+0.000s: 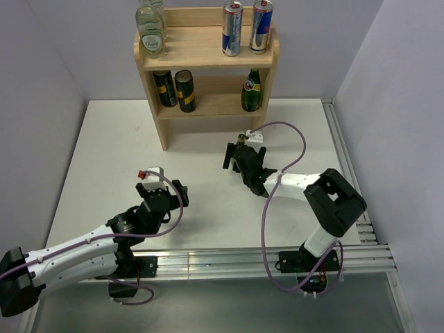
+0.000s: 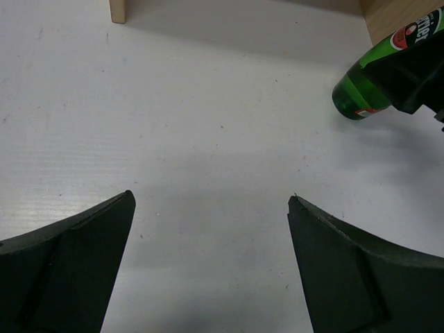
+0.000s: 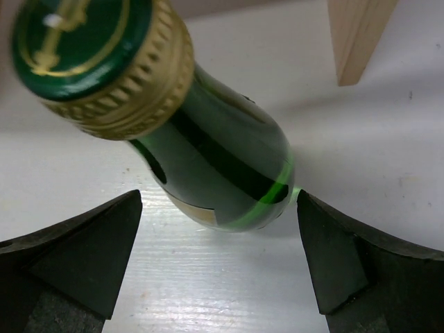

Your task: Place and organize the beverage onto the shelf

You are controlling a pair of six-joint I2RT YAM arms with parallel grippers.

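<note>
The wooden shelf (image 1: 201, 47) stands at the back of the table. Two silver-and-blue cans (image 1: 232, 28) are on its top tier, two black-and-gold cans (image 1: 175, 89) and a green bottle (image 1: 252, 90) on the middle tier. Another green bottle (image 3: 222, 166) stands upright on the table in front of the shelf, gold-rimmed green cap toward the camera. My right gripper (image 3: 218, 201) is open, fingers either side of its body without touching. In the top view that gripper (image 1: 243, 149) hides most of the bottle. My left gripper (image 1: 163, 184) hovers open and empty over bare table (image 2: 211, 201).
Two clear glass bottles (image 1: 151, 31) stand at the left of the shelf's top tier. A shelf leg (image 3: 357, 35) is just beyond the standing bottle. Walls close in on the left, back and right. An aluminium rail (image 1: 347, 159) runs along the table's right edge.
</note>
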